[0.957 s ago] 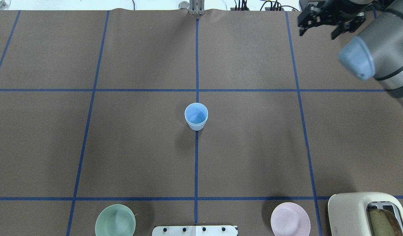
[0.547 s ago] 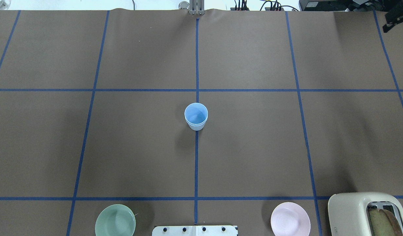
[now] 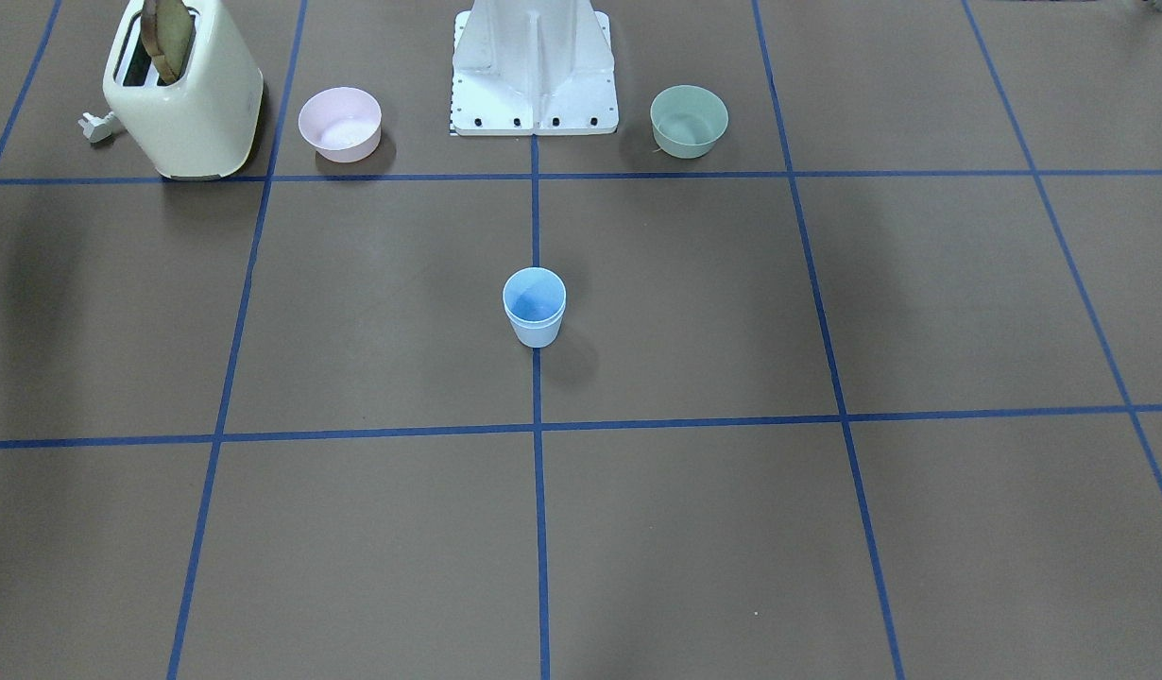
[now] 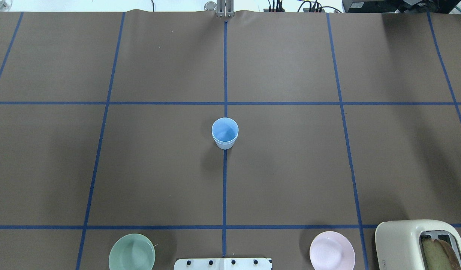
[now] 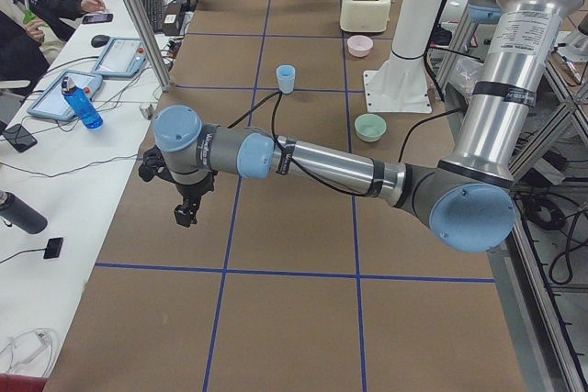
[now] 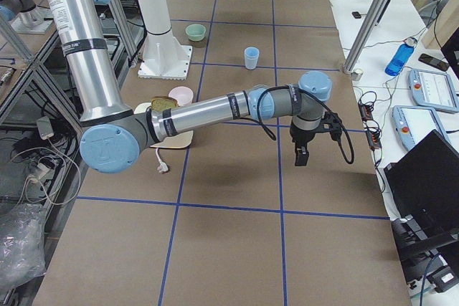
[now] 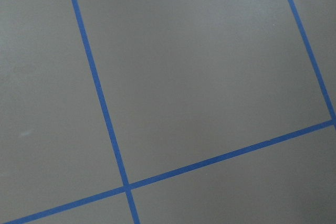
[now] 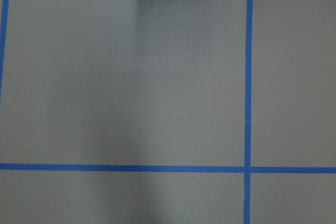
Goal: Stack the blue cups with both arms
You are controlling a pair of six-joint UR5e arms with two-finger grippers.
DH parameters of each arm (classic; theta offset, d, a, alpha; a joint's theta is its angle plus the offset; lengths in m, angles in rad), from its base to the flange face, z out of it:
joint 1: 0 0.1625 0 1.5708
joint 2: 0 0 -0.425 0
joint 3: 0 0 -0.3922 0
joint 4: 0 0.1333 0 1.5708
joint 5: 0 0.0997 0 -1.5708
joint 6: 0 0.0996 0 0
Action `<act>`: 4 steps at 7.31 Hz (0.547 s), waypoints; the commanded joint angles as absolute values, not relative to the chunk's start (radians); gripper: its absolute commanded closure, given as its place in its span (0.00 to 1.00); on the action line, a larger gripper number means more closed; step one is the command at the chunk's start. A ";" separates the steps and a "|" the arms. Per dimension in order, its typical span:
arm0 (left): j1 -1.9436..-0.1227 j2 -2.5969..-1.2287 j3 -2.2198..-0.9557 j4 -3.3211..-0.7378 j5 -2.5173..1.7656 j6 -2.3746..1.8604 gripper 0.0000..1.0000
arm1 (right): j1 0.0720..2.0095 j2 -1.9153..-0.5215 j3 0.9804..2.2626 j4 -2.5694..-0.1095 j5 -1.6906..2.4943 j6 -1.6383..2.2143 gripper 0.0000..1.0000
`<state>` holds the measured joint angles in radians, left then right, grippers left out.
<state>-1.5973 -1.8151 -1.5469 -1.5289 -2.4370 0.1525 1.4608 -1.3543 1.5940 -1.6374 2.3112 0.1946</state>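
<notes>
Left gripper (image 5: 186, 213): hangs fingers-down over the left end of the table (image 4: 290, 168); finger spread cannot be told from the side view.
Right gripper (image 6: 301, 155): hangs fingers-down over the right end; opening cannot be told either.
Blue cups (image 4: 225, 133): upright mid-table on the centre tape line (image 4: 225, 67); apparently 2 nested, 1 rim just above the other.
Green bowl (image 4: 132, 252): near edge, robot's left.
Pink bowl (image 4: 332, 251): near edge, beside the toaster (image 4: 410, 240).

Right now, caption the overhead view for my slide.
Blue cups nested upright on the centre tape line; green bowl, pink bowl and toaster along the near edge.
</notes>
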 commanded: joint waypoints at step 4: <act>-1.605 -1.781 -1.545 -1.532 -2.433 0.153 0.02 | 1.462 -1.378 1.568 -1.624 2.332 0.196 0.00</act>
